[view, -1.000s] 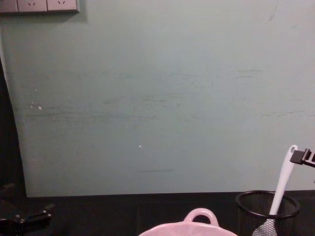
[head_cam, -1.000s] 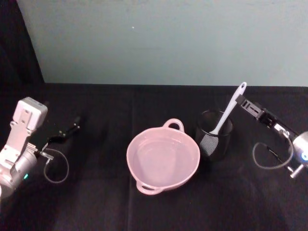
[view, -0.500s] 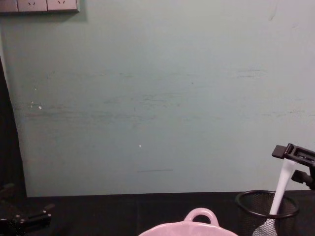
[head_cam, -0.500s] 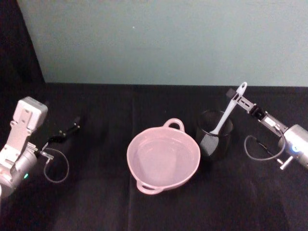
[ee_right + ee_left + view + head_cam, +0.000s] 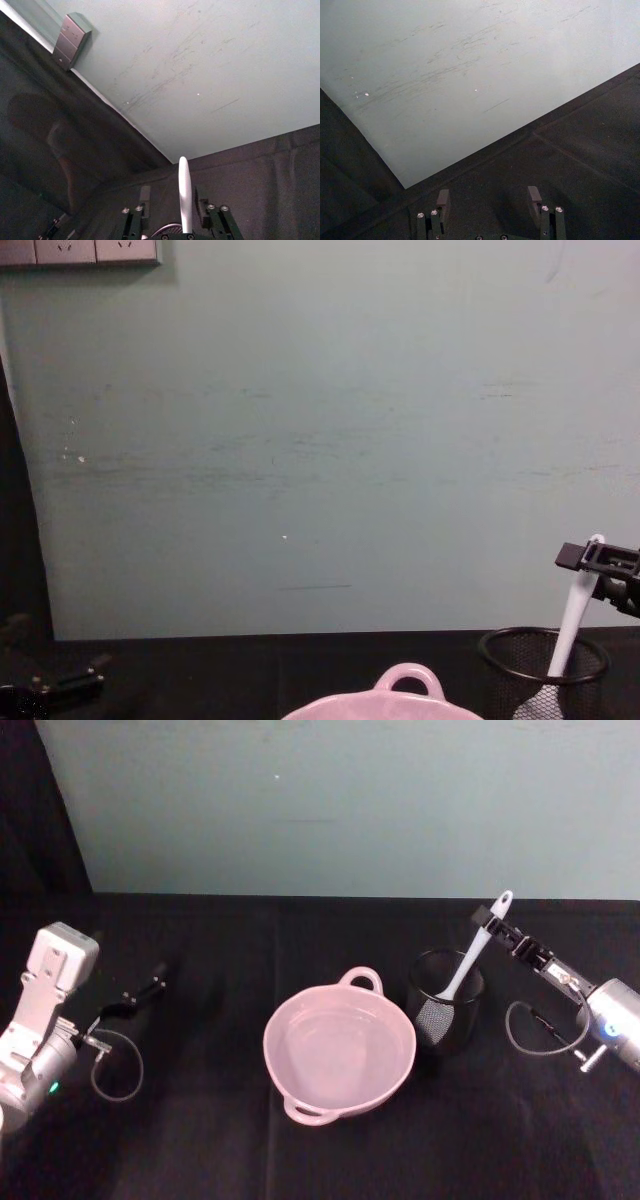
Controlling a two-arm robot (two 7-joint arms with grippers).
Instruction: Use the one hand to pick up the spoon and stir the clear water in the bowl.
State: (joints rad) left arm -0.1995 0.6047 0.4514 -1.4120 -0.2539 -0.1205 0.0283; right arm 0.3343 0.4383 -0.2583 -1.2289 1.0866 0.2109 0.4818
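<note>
White spoon (image 5: 470, 955) in mesh cup (image 5: 458, 1022) — right gripper (image 5: 497, 923) straddles its handle, unclenched; left gripper (image 5: 489, 191) idle, released.

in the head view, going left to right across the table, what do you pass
left pincer → bowl → mesh cup → right pincer; the spoon leans from the cup up to that pincer, so it has no clear place
</note>
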